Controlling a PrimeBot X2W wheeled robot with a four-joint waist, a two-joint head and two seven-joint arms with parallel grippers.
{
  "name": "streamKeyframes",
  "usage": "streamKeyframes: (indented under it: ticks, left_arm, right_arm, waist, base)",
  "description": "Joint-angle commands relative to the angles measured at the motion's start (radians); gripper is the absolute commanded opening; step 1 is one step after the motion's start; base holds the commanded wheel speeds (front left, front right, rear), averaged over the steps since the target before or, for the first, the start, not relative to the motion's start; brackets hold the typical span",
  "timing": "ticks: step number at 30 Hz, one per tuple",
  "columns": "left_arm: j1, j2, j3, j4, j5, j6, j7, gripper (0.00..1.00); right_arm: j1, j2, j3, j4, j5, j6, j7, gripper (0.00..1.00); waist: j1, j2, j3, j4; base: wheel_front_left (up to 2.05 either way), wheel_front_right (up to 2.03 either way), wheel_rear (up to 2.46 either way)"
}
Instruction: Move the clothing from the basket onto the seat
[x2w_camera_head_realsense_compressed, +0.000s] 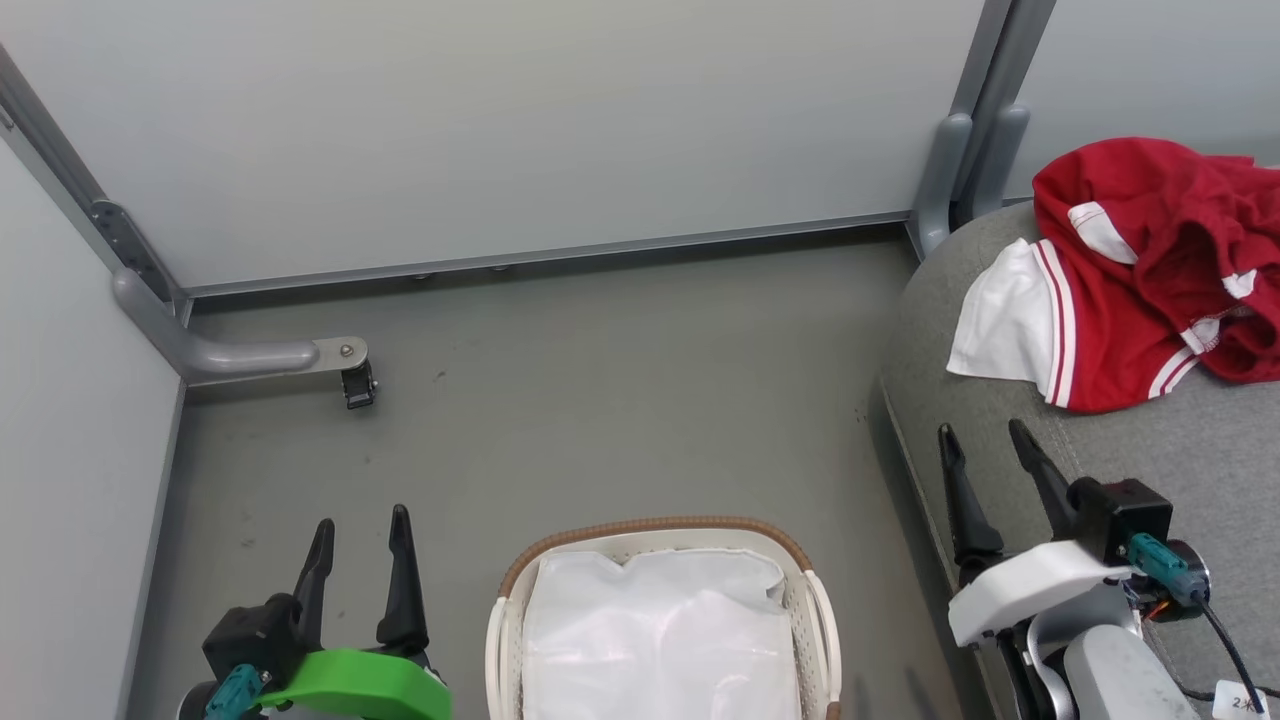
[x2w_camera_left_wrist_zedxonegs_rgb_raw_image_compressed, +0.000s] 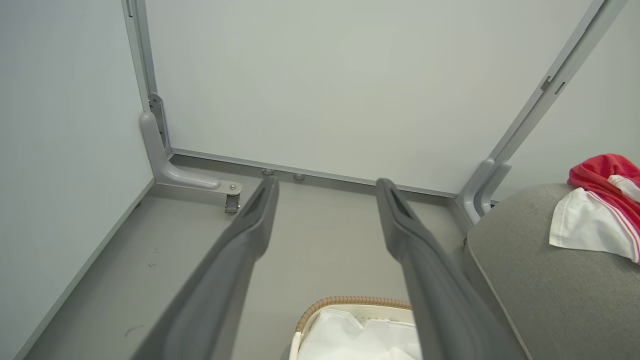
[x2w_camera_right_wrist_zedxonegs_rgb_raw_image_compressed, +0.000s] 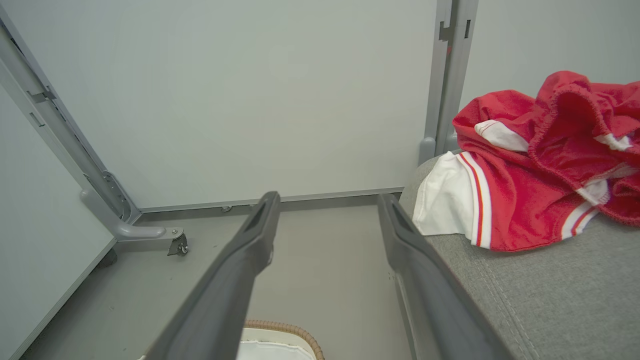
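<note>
One basket (x2w_camera_head_realsense_compressed: 655, 526) (white liner (x2w_camera_head_realsense_compressed: 660, 640) inside), one clothing heap (x2w_camera_head_realsense_compressed: 1130, 300) on one seat (x2w_camera_head_realsense_compressed: 1190, 455)

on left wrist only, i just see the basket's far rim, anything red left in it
Observer: The head view looks down into the basket. The white liner covers what shows of its inside, with nothing red on it.
Operator: ok and where's the right arm
Observer: The right gripper is open and holds nothing. Its fingers are at the seat's rounded edge, short of the clothing.
</note>
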Motion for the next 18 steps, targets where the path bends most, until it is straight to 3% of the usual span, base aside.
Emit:
streamKeyframes:
  ticks: [1,18]
  left_arm:
    - [0.02,0.0,-0.002,-0.005,-0.008,0.006,-0.001,1.0]
    - [0.039,0.0,-0.017,-0.001,-0.007,0.014,-0.001,1.0]
  right_arm:
    - [0.027,-0.004,0.007,-0.005,0.007,-0.001,-0.002,1.0]
    - [0.055,-0.004,0.033,0.017,-0.021,-0.001,-0.002,1.0]
  waist:
    - [0.0001,0.0,-0.016,0.004]
    - [0.0001,0.0,-0.04,-0.001]
  base:
    - [0.0,0.0,0.0]
    - [0.0,0.0,0.0]
